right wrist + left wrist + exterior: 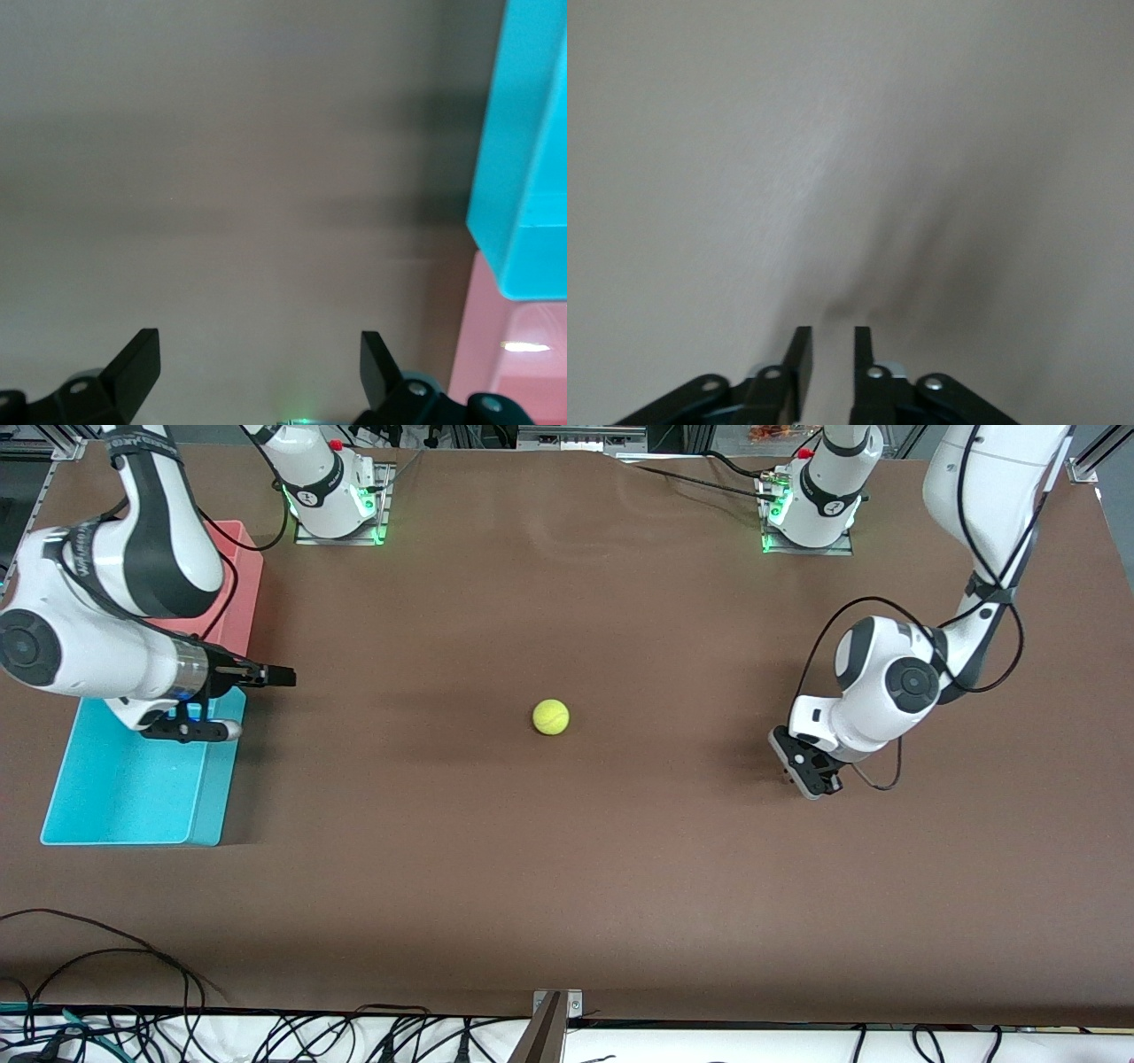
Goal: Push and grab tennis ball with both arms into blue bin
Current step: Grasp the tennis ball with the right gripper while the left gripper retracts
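table (567, 886): brown, matte | front edge: cables (97, 1027) (black, tangled)

You are looking at a robotics laboratory workcell: two white jointed arms (133, 558) (966, 584) rise from bases lit green (341, 509) (802, 514) that are bolted to metal plates on a wide table (567, 868) covered in a plain brown mat. Bundles of loose black cables (133, 1010) trail along the table edge nearest the front camera, and aluminium framing (580, 438) lines the edge where the bases stand. The only furnishings you see are test props, a cyan-blue bin (133, 797) and a pink bin (244, 584).
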Robot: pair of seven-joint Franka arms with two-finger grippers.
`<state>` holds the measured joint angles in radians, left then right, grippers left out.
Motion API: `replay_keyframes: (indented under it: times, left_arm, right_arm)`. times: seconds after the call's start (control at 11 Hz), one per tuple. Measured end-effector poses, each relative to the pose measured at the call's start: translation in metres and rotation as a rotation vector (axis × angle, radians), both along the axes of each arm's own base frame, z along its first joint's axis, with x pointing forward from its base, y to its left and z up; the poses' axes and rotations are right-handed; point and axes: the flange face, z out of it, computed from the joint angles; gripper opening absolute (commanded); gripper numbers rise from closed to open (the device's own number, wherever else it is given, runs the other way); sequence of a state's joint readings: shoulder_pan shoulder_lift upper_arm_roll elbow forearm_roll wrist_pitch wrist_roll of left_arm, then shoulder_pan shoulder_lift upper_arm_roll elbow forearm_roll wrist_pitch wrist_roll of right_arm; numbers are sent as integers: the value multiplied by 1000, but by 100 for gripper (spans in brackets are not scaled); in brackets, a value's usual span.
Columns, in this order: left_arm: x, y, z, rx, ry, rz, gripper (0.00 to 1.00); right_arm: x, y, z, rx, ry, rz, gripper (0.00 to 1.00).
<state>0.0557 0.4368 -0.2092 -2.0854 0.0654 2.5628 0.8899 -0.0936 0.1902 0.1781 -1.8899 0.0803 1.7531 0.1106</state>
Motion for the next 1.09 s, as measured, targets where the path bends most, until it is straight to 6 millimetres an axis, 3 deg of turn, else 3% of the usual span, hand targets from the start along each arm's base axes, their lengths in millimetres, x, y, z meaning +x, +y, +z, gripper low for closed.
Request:
replay_keyframes:
  times: [0.27, 0.64, 1.09]
  left_arm:
    - [3, 29, 46, 24, -25, 41, 100]
    - [-1, 68, 88, 47, -84, 105, 100]
    - [-11, 77, 155, 77, -91, 119, 100]
  right_arm:
    - [-16, 26, -50, 8, -62, 31, 100]
    - [-53, 58, -113, 19, -161, 72, 100]
    - [-70, 111, -122, 24, -235, 1, 100]
